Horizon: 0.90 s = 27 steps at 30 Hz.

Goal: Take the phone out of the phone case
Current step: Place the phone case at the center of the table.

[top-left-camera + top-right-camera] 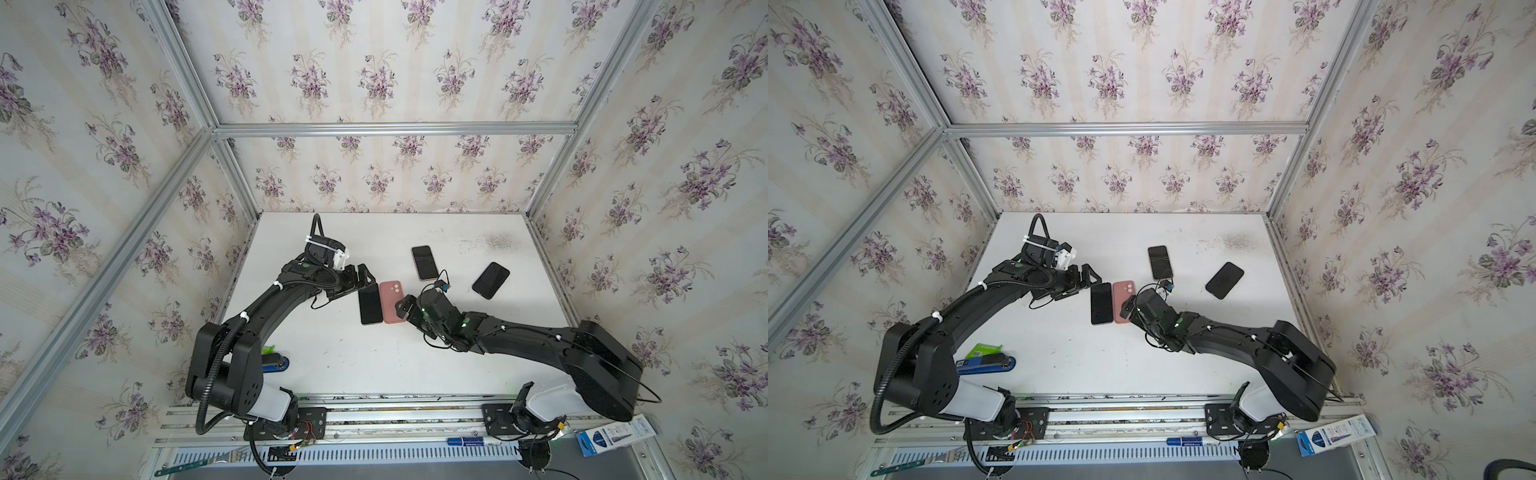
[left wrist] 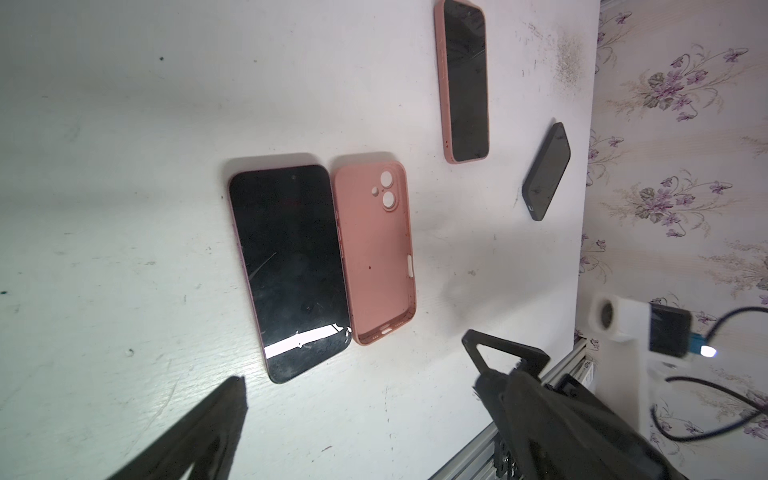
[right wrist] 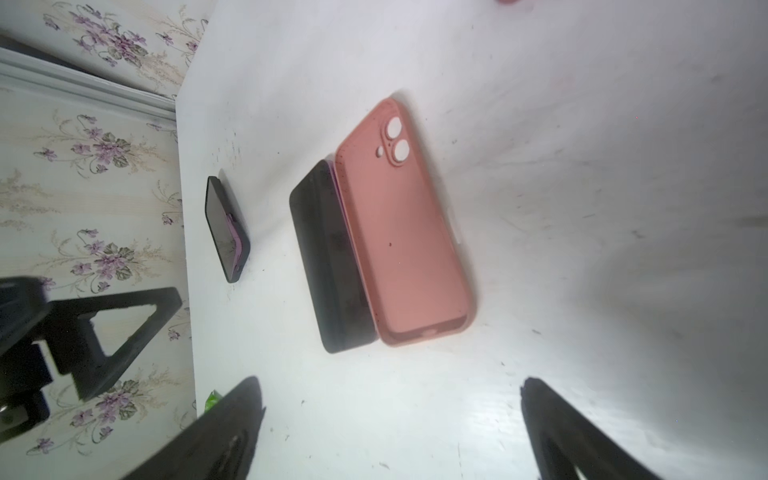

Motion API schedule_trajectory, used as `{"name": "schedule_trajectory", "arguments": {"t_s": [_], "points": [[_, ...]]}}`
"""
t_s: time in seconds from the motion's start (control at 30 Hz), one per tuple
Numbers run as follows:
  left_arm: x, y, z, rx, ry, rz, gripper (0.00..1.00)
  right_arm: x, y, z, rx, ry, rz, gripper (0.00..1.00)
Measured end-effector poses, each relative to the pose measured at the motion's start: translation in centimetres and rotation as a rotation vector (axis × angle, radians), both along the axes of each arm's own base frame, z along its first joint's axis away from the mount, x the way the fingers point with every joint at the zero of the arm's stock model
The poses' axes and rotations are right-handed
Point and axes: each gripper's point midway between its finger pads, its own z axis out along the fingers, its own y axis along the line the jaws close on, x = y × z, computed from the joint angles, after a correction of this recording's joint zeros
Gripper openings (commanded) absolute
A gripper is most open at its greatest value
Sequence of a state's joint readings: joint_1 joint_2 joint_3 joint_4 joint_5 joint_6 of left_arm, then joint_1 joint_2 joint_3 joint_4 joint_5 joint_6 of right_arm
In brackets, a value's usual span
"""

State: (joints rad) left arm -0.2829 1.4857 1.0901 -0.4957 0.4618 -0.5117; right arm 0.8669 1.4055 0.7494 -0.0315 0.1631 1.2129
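A bare black-screened phone (image 1: 371, 305) (image 1: 1101, 303) lies flat on the white table, side by side with an empty pink phone case (image 1: 392, 302) (image 1: 1123, 301) that lies hollow side up. Both wrist views show the pair: phone (image 2: 291, 270) (image 3: 332, 266), case (image 2: 374, 249) (image 3: 407, 232). My left gripper (image 1: 356, 284) (image 2: 354, 360) hovers open just left of the phone's far end. On the case's right side my right gripper (image 1: 405, 309) (image 3: 390, 382) is open. Neither holds anything.
A phone in a pink case (image 1: 424, 262) and a phone in a black case (image 1: 491, 279) lie further back right. A blue stapler (image 1: 992, 363) with a green packet sits near the left arm's base. Papered walls and aluminium rails enclose the table (image 1: 332, 357).
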Motion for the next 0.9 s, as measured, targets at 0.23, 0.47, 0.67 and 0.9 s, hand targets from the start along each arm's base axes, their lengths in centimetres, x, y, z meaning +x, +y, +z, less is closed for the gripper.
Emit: {"name": "schedule_trajectory", "arguments": {"t_s": [0.23,0.47,0.67,0.9], "points": [[0.6,-0.9,6.2,-0.028,-0.175,-0.034,0.99,3.6,-7.4,3.2,-0.249,0.033,0.049,1.00],[-1.0,-3.4,11.8,-0.011,-0.371,-0.133,0.99,8.6,-8.3,2.6,-0.447,0.094,0.381,1.00],[-2.3,-4.8,12.0,0.027,-0.412,-0.175,0.99,11.3,-7.0,-0.8,-0.446,0.160,0.580,1.00],[-3.4,-5.6,10.0,0.060,-0.378,-0.196,1.00,14.2,-5.8,-3.1,-0.465,0.186,0.673,0.99]]}}
